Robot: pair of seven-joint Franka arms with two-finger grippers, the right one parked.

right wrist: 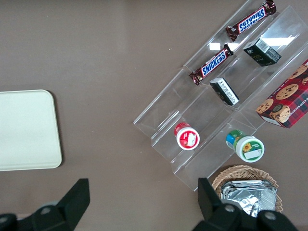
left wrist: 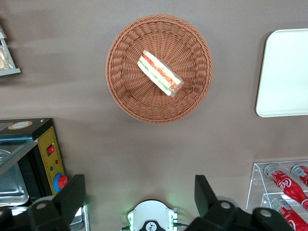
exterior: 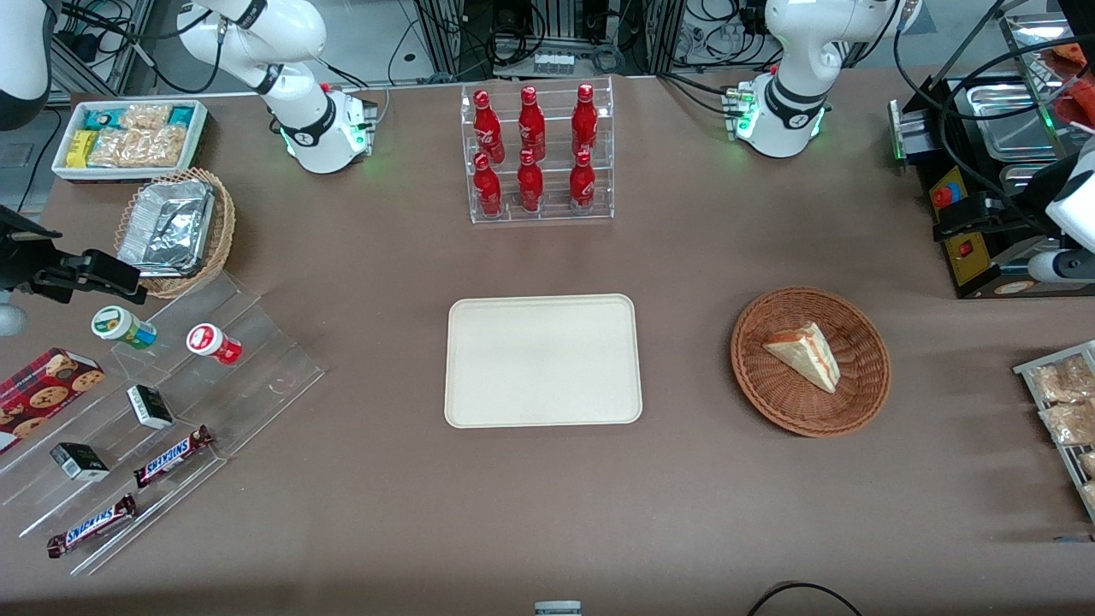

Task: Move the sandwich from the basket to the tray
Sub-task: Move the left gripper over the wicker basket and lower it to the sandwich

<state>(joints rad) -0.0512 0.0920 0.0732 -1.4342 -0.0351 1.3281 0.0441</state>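
Observation:
The sandwich point(exterior: 804, 355), a white bread wedge with red-orange and green filling, lies in the round reddish-brown wicker basket point(exterior: 770, 402) toward the working arm's end of the table. The cream tray point(exterior: 542, 360) lies flat beside the basket at mid-table, with nothing on it. My left gripper point(exterior: 984, 216) hangs high above the table's working-arm end, apart from the basket, open and empty. In the left wrist view the sandwich point(left wrist: 160, 73) sits in the basket point(left wrist: 130, 96), the tray's edge point(left wrist: 284, 72) shows beside it, and the gripper point(left wrist: 139, 192) is spread wide. The tray also shows in the right wrist view point(right wrist: 26, 130).
A clear rack of red bottles point(exterior: 537, 154) stands farther from the front camera than the tray. A black machine with steel pans point(exterior: 984, 154) and a rack of snack packets point(exterior: 1061, 411) sit at the working arm's end. A stepped acrylic shelf point(exterior: 171, 385), a tan foil basket point(exterior: 175, 227) and a white bin point(exterior: 128, 137) lie toward the parked arm's end.

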